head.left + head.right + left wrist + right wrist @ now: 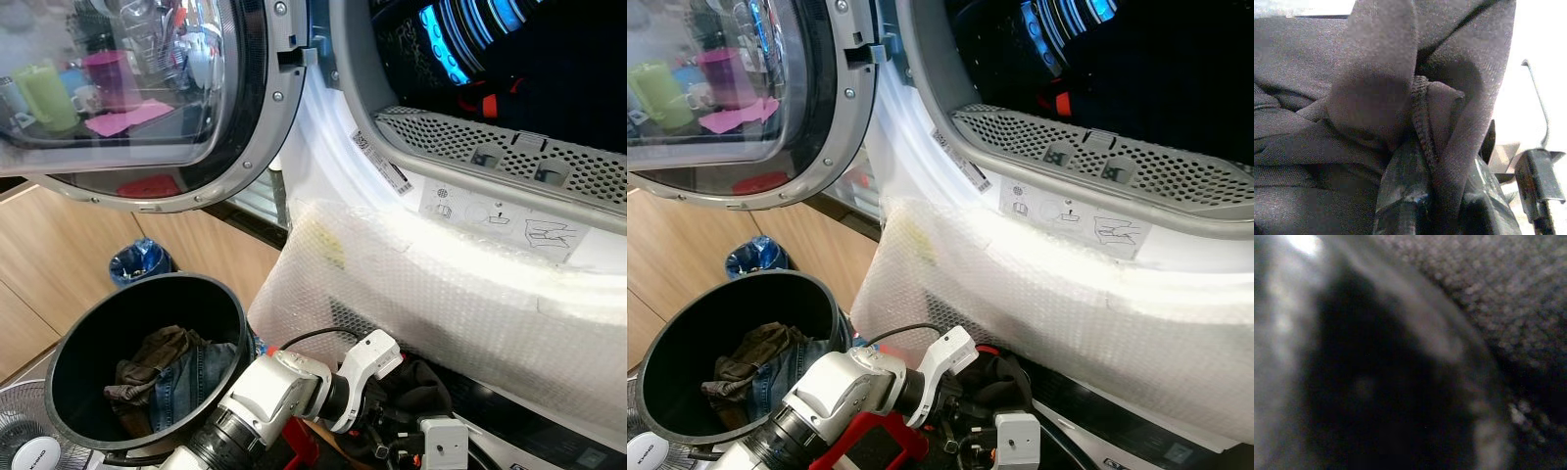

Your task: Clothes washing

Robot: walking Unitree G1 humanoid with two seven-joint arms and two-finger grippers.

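While the washer's door (147, 108) stands open, the left claw (1440, 196) pinches a dark garment (1376, 98) low before the drum (509, 59), likely for loading; more clothes (162, 377) wait in the black bin (88, 323). The right claw's state cannot be told.

The washing machine's drum opening (509, 59) is standing open at the far right, dark clothes lying inside above the perforated grey rim (500, 157). The round door (147, 98) is swinging out to the left, blocking that side. Below the opening, bubble wrap (431, 294) is bulging toward the near side, narrowing the way up. The black bucket (88, 343) at near left is lying open at the top, with jeans (181, 382) and a brown garment filling its bottom. The left gripper (1442, 196), closing on dark cloth (1371, 98), is sitting low between bucket and machine.
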